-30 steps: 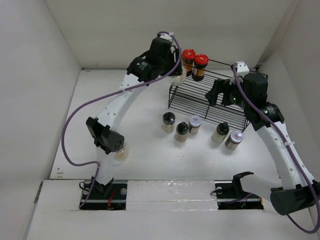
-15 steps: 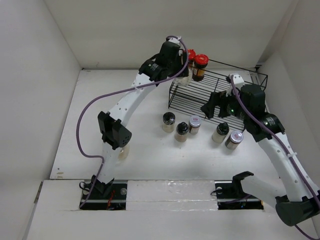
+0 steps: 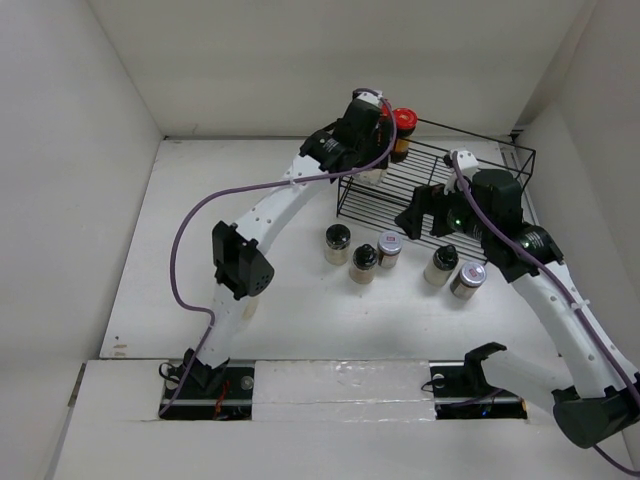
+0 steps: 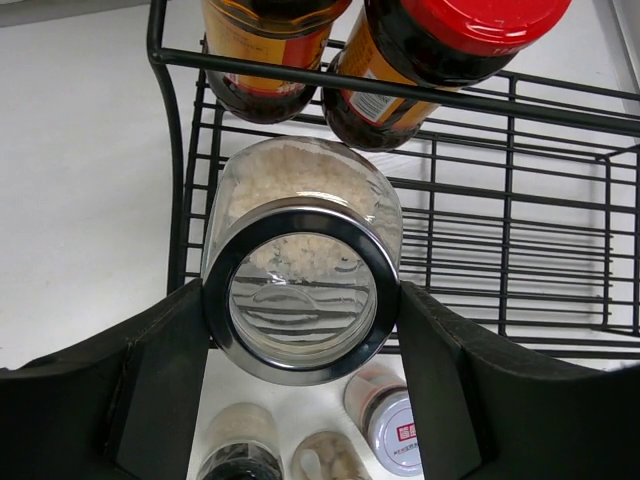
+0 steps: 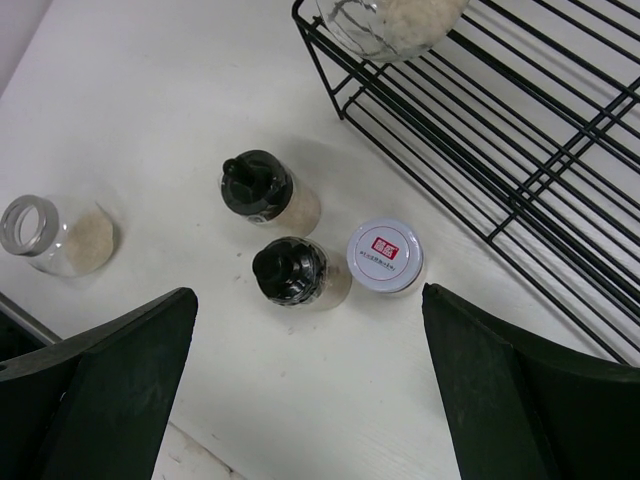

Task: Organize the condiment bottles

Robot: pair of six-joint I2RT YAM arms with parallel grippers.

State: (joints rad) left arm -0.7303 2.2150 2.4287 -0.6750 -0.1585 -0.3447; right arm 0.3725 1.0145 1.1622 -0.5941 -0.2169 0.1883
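My left gripper is shut on a clear jar with a silver-ringed lid and pale grains. It holds the jar over the left end of the black wire rack, just in front of two red-lidded bottles. That jar also shows at the top of the right wrist view. My right gripper is open and empty above the table. Below it stand two black-lidded jars and a silver-lidded jar.
Several jars stand in a row in front of the rack: black-lidded and silver-lidded. A clear-lidded jar stands apart at the left, near the left arm's elbow.
My left gripper has carried the jar to the right, over the rack's left end. My right gripper has drifted a little left and toward the jars on the table.
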